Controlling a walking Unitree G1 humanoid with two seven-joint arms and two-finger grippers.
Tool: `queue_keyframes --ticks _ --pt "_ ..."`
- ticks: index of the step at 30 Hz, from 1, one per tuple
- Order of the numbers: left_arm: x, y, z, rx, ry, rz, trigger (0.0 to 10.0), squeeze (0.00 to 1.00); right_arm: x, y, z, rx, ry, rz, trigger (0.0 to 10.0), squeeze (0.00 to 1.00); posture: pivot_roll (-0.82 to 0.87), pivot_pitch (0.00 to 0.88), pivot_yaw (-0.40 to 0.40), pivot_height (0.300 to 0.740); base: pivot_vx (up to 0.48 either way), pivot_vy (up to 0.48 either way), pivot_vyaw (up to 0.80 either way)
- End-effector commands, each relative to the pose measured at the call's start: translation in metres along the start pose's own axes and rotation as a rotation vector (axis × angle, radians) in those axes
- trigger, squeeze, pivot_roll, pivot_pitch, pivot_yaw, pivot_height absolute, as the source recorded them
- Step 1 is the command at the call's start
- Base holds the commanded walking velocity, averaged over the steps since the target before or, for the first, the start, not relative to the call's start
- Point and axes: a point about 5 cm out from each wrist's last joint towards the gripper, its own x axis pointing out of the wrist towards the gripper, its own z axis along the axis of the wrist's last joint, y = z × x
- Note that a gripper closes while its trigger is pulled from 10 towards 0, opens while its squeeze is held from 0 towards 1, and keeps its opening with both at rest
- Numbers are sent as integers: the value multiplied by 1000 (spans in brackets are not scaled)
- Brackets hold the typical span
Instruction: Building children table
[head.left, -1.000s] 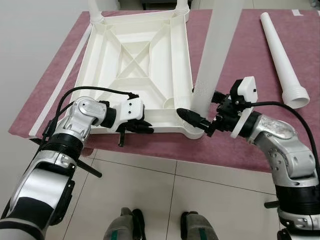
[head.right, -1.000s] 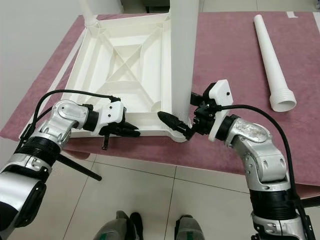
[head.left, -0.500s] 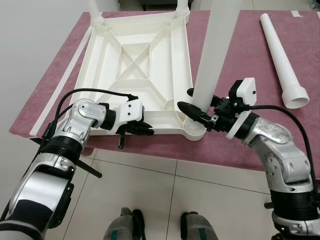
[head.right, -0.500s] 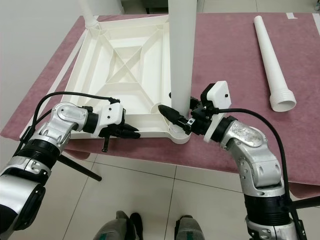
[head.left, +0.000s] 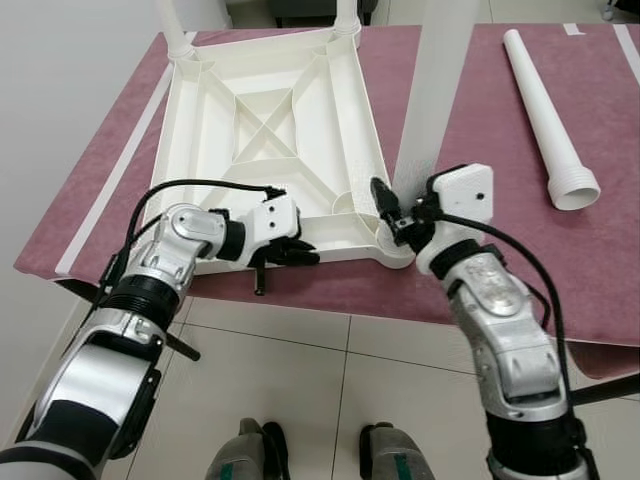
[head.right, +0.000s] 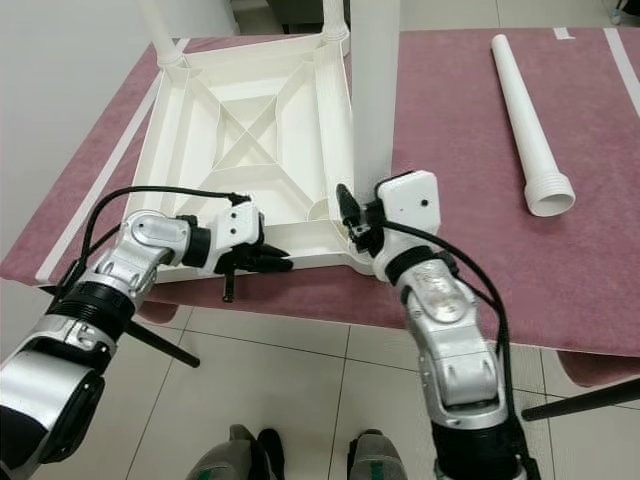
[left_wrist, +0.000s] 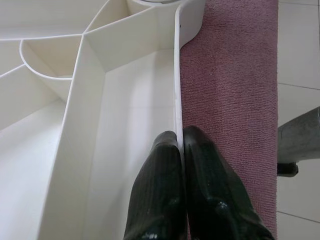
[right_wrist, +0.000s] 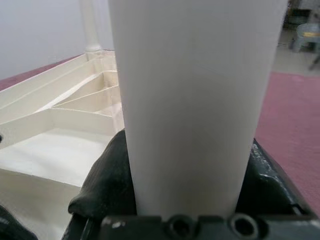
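One white upturned tabletop (head.left: 270, 130) lies on a maroon-covered worktop (head.left: 480, 130). Three legs stand in its corners: two at twelve o'clock, one upright leg (head.left: 432, 95) in the near corner at five o'clock. One loose leg (head.left: 545, 110) lies at two o'clock. Left claw (left_wrist: 180, 150) pinches the tabletop's near rim. Right claw (head.left: 392, 212) clasps the upright leg's base.

Silver jointed arms, black cables looped over forearms; white wrist camera housings, ribbed black fingers (left_wrist: 155, 195); green-grey feet.
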Motion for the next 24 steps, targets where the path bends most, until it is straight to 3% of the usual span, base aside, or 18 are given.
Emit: queue_keyframes --ticks 1,6,7,9,10,11,12,16,17,22,24 --pt "-7 9 13 38 -70 21 0 0 -5 -8 -40 -32 232 -90 0 0 -170 172 152 740 0 0 0" --pt "-6 8 14 36 -76 11 0 0 -4 2 -39 7 245 -218 0 0 -175 171 154 740 0 0 0" --pt "-6 8 14 36 -76 10 0 0 -3 4 -37 12 234 -240 2706 0 -173 170 153 740 0 0 0" --pt "-5 7 14 36 -76 11 0 0 -2 4 -36 14 226 -250 2706 0 -173 170 153 740 0 0 0" --pt "-5 7 14 36 -77 11 0 0 -1 4 -34 28 210 -246 10000 843 -172 169 151 740 0 0 0" --pt "-5 7 14 36 -77 11 0 0 -1 4 -34 28 210 -246 10000 843 -172 169 151 740 0 0 0" --pt "-5 7 14 35 -77 12 0 0 0 5 -31 42 190 -245 10000 1000 -172 168 150 740 0 0 0" --pt "-6 7 14 34 -77 12 0 0 3 7 -19 81 115 -200 10000 1000 -172 168 149 740 0 0 0" --pt "-6 6 14 34 -76 9 0 0 5 7 -7 112 37 -117 10000 0 -172 168 149 740 0 0 0" --pt "-11 3 11 45 -58 -24 0 0 5 -2 26 122 -153 117 10000 0 -174 164 148 740 0 0 0" --pt "-13 2 10 50 -51 -35 0 0 5 -4 30 117 -175 156 10000 0 -174 164 148 740 0 0 0"
